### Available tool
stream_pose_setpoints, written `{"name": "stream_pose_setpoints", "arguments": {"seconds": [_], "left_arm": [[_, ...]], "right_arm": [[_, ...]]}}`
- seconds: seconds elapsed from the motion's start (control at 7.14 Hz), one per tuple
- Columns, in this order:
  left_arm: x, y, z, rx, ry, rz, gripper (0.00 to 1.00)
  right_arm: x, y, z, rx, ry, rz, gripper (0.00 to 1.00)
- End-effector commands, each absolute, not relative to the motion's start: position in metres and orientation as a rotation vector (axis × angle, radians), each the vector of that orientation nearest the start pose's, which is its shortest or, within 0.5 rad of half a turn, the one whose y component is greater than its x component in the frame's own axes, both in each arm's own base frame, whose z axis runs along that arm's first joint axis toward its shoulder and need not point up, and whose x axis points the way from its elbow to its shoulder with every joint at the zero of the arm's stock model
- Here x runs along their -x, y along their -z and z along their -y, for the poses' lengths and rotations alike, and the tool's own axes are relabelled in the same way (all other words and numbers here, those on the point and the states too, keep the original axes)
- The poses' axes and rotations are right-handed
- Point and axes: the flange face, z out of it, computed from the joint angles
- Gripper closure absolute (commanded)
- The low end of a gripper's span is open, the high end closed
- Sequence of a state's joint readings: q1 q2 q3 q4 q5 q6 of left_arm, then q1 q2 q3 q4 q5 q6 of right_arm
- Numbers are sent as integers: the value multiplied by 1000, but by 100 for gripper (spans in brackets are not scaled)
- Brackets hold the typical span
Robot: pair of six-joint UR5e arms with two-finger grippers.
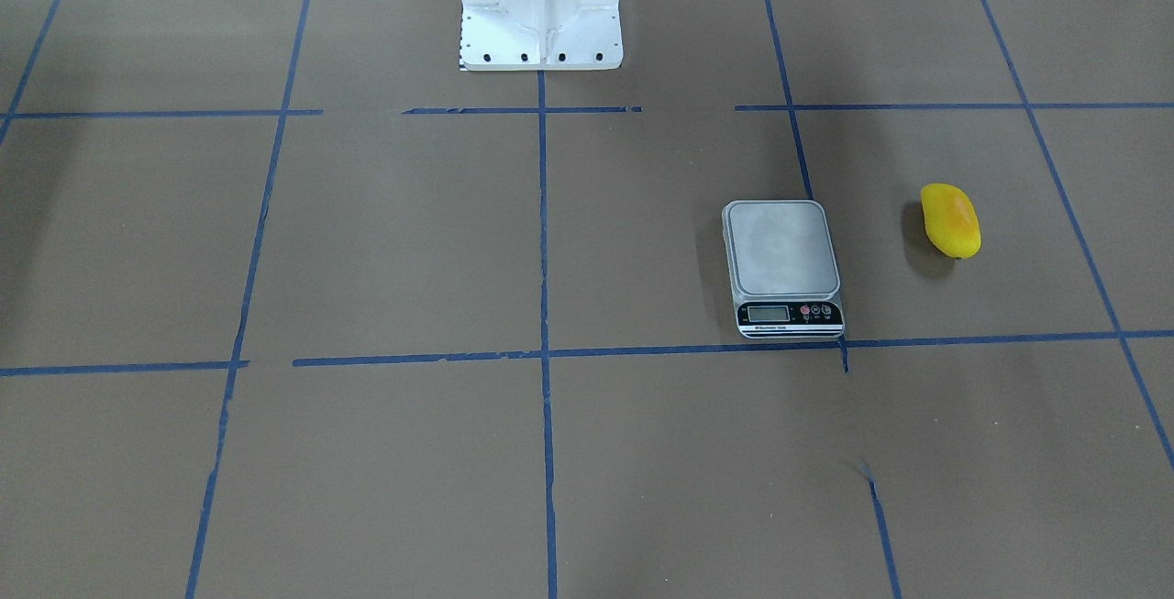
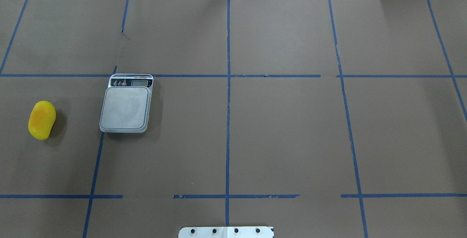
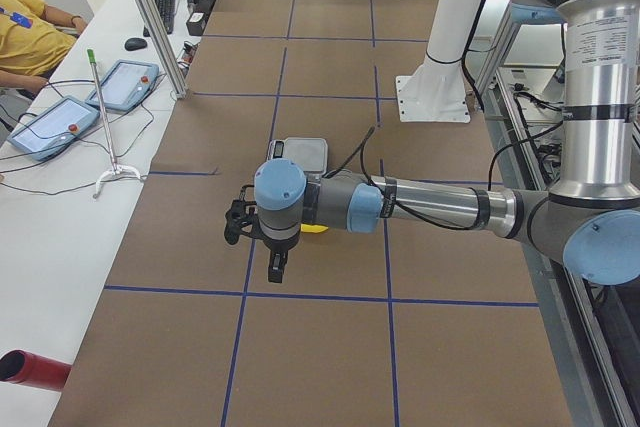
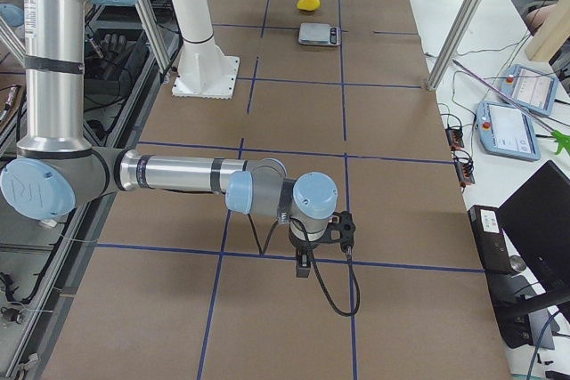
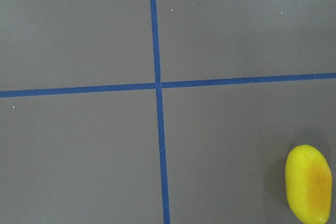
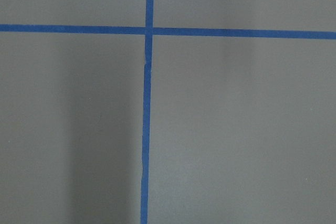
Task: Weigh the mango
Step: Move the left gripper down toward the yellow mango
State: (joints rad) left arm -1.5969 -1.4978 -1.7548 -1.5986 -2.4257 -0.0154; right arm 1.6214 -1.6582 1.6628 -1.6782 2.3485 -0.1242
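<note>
Here, mango (image 2: 42,120) off the scale (image 2: 126,107), near left fingers (image 3: 277,267), far from right fingers (image 4: 303,266); either pair's spread indiscernible.

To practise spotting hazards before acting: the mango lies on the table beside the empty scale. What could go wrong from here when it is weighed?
1. The mango is rounded and tapered, so it may slip from a two-finger grip or roll once released.
2. The scale has a modest platform with buttons along one edge; an off-centre placement could press them or let the fruit roll off.
</note>
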Motion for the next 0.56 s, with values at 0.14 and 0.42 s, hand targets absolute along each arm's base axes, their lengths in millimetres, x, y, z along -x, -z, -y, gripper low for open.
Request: {"name": "stream_pose_setpoints", "arguments": {"seconds": [0.14,0.42], "left_arm": [[70,-585,463,-151,-28,-849,0],[69,-586,461,-177,-43,-848,0]], "right_arm": [[-86,-665,443,29,30,783,0],[-86,-665,443,29,30,783,0]]}}
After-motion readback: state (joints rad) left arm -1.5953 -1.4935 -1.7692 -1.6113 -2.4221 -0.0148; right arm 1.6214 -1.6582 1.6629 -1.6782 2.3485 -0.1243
